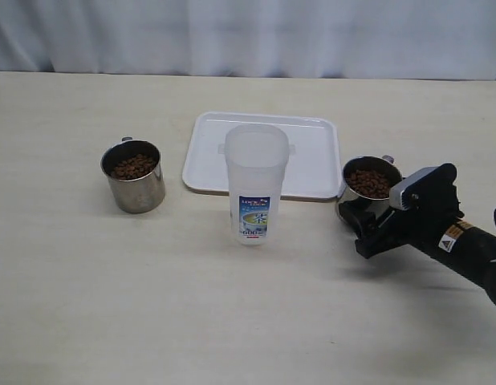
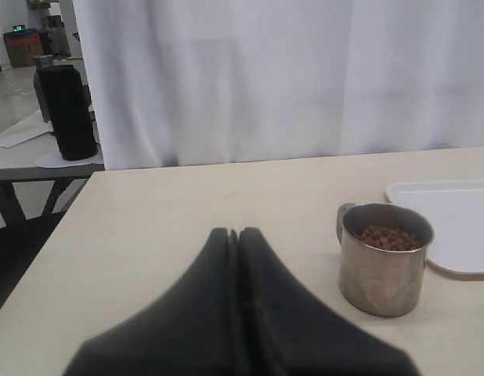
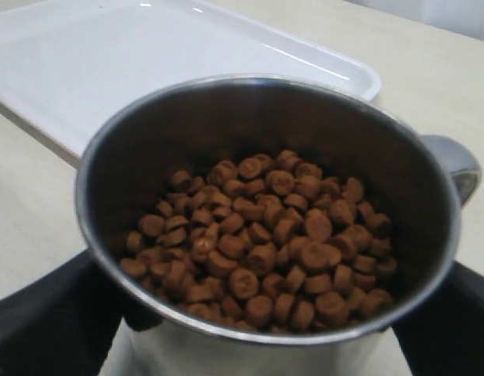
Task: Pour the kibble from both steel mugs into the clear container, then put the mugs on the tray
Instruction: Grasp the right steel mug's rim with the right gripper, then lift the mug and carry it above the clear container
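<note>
- Your left tool (image 2: 232, 232) has its dark, tapered fingers pressed together with nothing between them.
- Your right tool (image 3: 269, 313) has one black finger on each side of the right mug (image 3: 250, 117), tight against its wall. You cannot tell whether they are pressing on it.
- That mug is shiny round steel with a loop handle, and it holds a loose heap of small brown kibble (image 3: 258, 243) well below its rim.
- The left mug (image 1: 136, 192) looks the same and also holds kibble. It stands upright out ahead of your left tool, well apart from it.
- The clear tub (image 1: 256, 172) is tall, cloudy plastic with a rounded-square rim and a blue-white label low down. It stands between the mugs, well apart from your right tool.
- The tray (image 1: 312, 152) is flat, white and low-rimmed. Its rounded corner lies just beyond the mug in your right tool.
- The pale matte worktop (image 1: 111, 305) has open room on the near side of both mugs.
</note>
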Motion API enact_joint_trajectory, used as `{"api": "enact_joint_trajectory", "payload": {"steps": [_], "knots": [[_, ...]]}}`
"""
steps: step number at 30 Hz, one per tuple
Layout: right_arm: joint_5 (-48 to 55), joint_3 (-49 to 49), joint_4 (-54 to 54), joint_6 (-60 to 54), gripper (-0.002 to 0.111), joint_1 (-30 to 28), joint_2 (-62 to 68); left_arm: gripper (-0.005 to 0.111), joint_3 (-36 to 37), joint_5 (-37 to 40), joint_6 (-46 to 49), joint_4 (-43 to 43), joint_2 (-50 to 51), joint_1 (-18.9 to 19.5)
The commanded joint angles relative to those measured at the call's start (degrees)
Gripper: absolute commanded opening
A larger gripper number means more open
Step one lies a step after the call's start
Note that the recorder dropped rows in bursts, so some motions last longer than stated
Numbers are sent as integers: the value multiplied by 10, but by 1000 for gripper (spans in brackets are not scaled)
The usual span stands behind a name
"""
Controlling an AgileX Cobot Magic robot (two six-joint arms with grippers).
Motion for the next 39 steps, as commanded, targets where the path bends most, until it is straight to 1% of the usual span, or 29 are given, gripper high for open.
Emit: {"api": "enact_joint_trajectory", "payload": {"steps": [1,4,9,11,14,17,19,21,23,27,30,36,39], "knots": [[-7,4,-9,-3,4,0,-11,0,2,-9,-1,3,-2,2],[-7,21,9,-3,5,0,-37,0,2,-9,-1,3,-2,2],[-7,74,99,-6,5,0,-109,0,2,-9,-1,3,-2,2],[-7,106,131,-6,4,1,-163,0,2,-9,-1,3,-2,2],[3,129,137,24,4,1,-265,0,2,-6,-1,3,-2,2],[123,127,137,59,4,1,-353,0,2,-6,-1,3,-2,2],[209,127,137,114,4,1,-431,0,2,-6,-1,3,-2,2],[288,127,137,144,4,1,-500,0,2,-6,-1,3,-2,2],[359,127,137,158,4,1,-563,0,2,-6,-1,3,-2,2],[465,127,137,182,4,1,-660,0,2,-6,-1,3,-2,2],[503,127,137,186,4,33,-684,0,2,-6,-1,3,-2,2],[523,127,137,157,4,143,-686,0,2,-10,-1,3,-2,2],[534,127,142,153,4,155,-686,0,2,-10,-1,3,-2,2]]}}
